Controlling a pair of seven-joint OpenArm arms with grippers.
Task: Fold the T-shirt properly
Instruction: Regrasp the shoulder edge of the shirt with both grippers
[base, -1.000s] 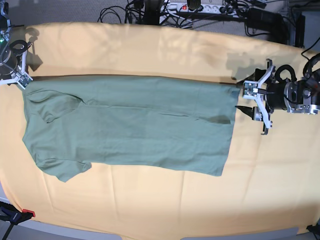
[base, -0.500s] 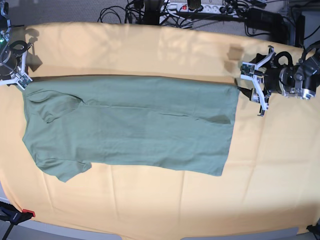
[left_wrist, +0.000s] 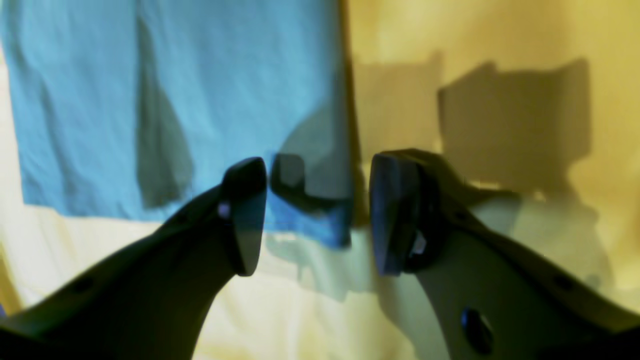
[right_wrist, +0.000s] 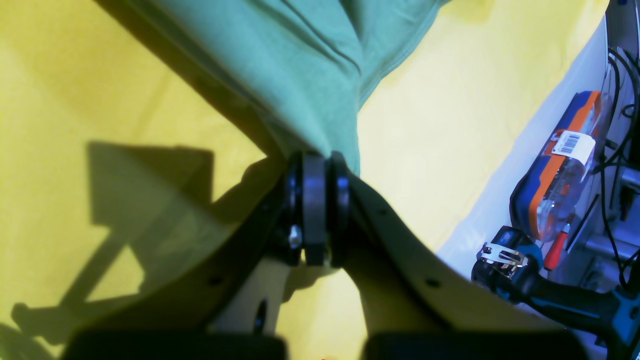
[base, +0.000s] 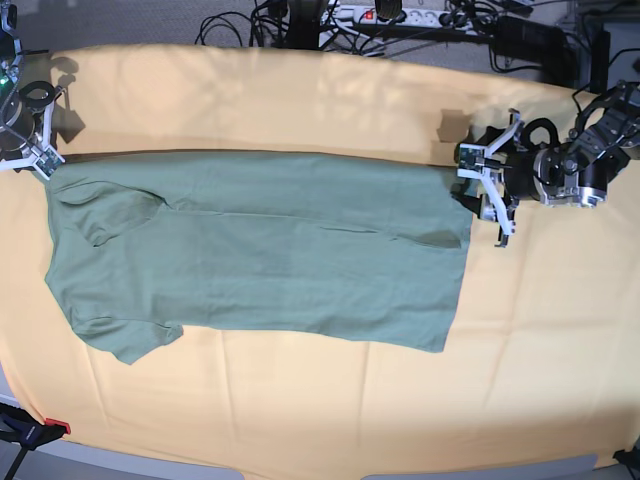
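The sage-green T-shirt lies flat on the yellow-orange table cloth, neck end to the left, hem to the right. My left gripper is open at the hem's far right corner. In the left wrist view the shirt looks blue, and its corner sits between the open fingers of the left gripper, low over the cloth. My right gripper is shut on the shirt's far left corner. The right wrist view shows the right gripper pinching the shirt's fabric.
A power strip and cables lie behind the table's far edge. A clamp sits at the near left corner. In the right wrist view an orange-blue case and a drill lie beyond the table's edge.
My left gripper has moved left and a little farther back, from beside the hem onto the shirt's far right corner, still open. The right gripper and the shirt have not moved.
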